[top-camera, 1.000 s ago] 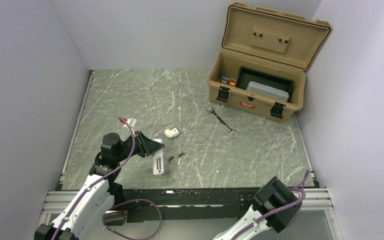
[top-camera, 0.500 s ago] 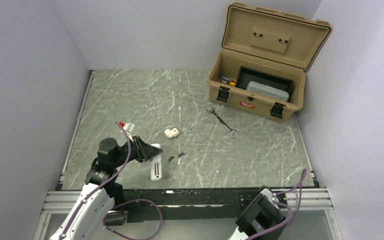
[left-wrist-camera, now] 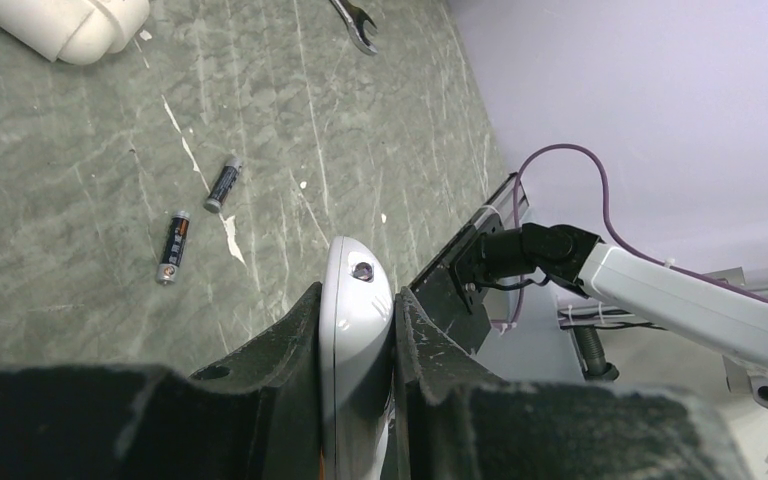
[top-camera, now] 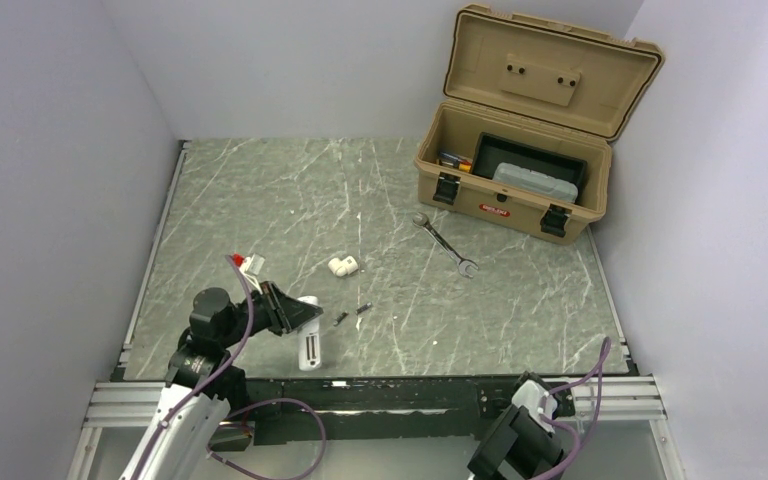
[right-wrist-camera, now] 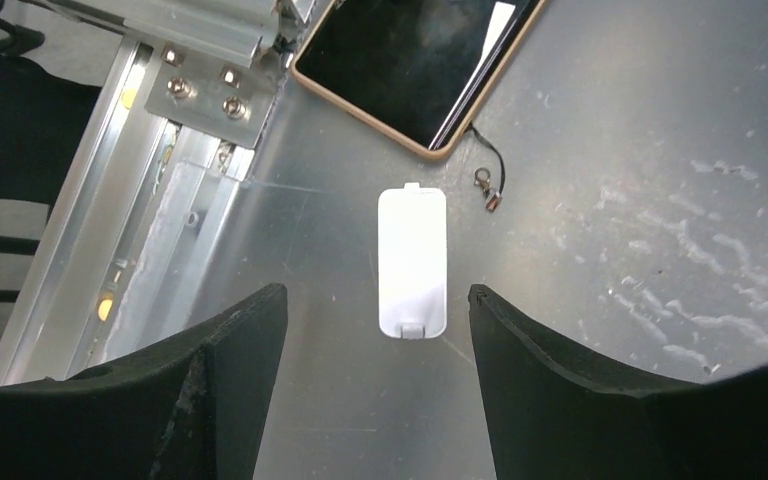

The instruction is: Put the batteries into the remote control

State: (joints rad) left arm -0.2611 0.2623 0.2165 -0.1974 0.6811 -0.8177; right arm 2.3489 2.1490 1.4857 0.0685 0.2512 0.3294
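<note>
**Slip and sequence hazards: the left gripper (left-wrist-camera: 356,312) is clamping the remote control (left-wrist-camera: 352,272) while the batteries (left-wrist-camera: 173,247) are lying loose.**
The left fingers are pinching the remote control narrowly by one end, on the near side of the white pipe fitting (left-wrist-camera: 65,20). So short a hold is probably leaving the free end able to pivot or slide out under insertion force. Both batteries are resting on the table between that pipe fitting and the remote control, apart from each other, and being round they are liable to roll if nudged. The right gripper (right-wrist-camera: 376,291) is hovering, fingers spread wide and empty, over the white battery cover (right-wrist-camera: 412,262), off the table and well away from the pipe fitting. Fitting the battery cover first would be closing an empty compartment.
</note>
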